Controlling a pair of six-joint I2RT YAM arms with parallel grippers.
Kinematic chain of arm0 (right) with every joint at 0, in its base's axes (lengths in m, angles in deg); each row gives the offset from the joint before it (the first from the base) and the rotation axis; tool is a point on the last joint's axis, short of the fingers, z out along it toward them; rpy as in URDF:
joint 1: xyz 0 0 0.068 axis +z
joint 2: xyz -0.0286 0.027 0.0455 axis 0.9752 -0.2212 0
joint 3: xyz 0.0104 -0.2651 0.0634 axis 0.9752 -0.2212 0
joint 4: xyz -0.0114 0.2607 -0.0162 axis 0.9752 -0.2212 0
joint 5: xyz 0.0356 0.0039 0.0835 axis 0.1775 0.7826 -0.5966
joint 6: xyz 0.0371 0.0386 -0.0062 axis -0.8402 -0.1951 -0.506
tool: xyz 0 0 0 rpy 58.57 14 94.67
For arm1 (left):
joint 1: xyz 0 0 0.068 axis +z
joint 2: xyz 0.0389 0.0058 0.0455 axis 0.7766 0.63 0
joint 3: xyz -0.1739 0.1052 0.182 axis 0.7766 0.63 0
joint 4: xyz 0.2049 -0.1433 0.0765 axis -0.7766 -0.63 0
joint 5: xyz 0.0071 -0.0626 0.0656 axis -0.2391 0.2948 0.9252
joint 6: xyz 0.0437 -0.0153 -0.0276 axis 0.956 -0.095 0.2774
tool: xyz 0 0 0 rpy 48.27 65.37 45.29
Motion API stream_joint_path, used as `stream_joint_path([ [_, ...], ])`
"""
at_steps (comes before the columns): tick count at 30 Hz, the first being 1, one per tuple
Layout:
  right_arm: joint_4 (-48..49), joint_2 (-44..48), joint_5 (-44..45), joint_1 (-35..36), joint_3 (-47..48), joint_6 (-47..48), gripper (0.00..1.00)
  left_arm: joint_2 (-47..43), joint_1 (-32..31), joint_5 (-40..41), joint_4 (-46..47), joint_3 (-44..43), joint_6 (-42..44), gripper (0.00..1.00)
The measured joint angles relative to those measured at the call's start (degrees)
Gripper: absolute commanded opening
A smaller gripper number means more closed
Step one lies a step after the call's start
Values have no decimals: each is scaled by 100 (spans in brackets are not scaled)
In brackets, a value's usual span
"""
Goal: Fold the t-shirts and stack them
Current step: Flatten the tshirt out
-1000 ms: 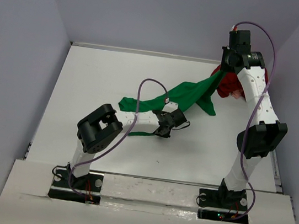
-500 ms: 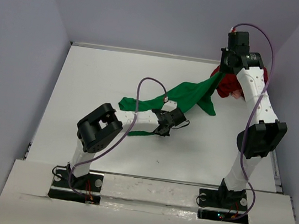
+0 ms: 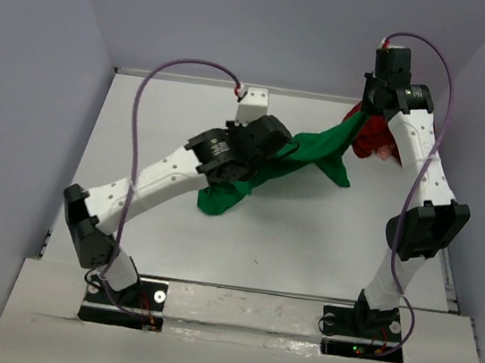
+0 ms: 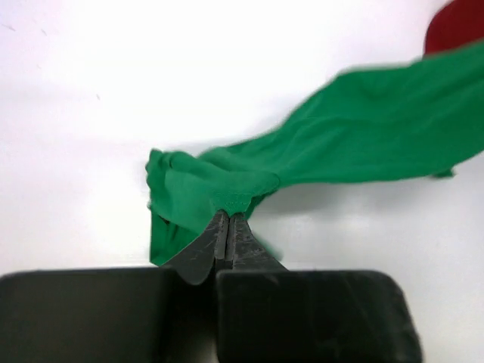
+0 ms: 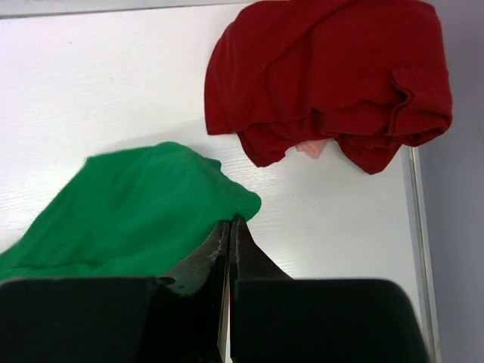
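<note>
**A:** Cloth first: the bright green soft cloth t-shirt [image 3: 319, 153] spans between both arms over the white table [image 3: 161, 116]. One end is bunched, the other is near the crumpled dark red cloth t-shirt [image 5: 325, 76] at the far right corner.

**B:** The left gripper [image 4: 228, 219] is clamped on the bunched end, and the right gripper [image 5: 229, 224] is pinched on the opposite edge.

**A:** Best if both draw apart evenly, so the shirt goes taut and flat before being lowered clear of the red one.

From above, the left arm [image 3: 171, 172] covers the green t-shirt's [image 3: 319, 154] middle; the right arm [image 3: 412, 133] hides part of the dark red t-shirt [image 3: 376, 144]. The left wrist view crops both shirts at its right edge.
</note>
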Motion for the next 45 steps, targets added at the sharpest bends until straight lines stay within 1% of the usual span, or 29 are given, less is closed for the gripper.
stream_joint_path([
  [3,-83,153,4,0,201,-2,0,-570,2,431,-352,-520,203,0],
  [7,-245,385,59,2,516,0,0,-1012,2,802,-734,-885,459,0],
  [12,-345,977,251,59,619,15,0,-1182,2,951,-1215,-1355,761,0],
  [15,-385,1521,407,133,619,26,0,-1298,0,1062,-1464,-1661,868,0],
  [20,-396,2505,612,431,723,92,0,-2048,-9,1099,-1637,-1805,1014,0],
  [24,-407,3016,654,662,1062,122,0,-2575,-35,1025,-1537,-2498,1257,0],
  [27,-409,3252,566,807,1252,122,0,-2815,-50,905,-1270,-2756,1554,0],
  [32,-402,3222,457,850,1342,127,0,-2905,-61,822,-699,-2844,2159,0],
  [37,-391,2710,590,833,1379,190,0,-2249,-50,1200,-398,-3235,2837,1],
  [39,-393,2358,684,822,1379,232,0,-2031,-35,1364,-284,-3235,3086,2],
  [42,-413,1945,767,822,1353,269,0,-1709,-22,1392,-173,-3176,3355,2],
  [45,-485,1700,852,822,1311,304,0,-1510,-11,1368,-81,-2859,3545,2],
])
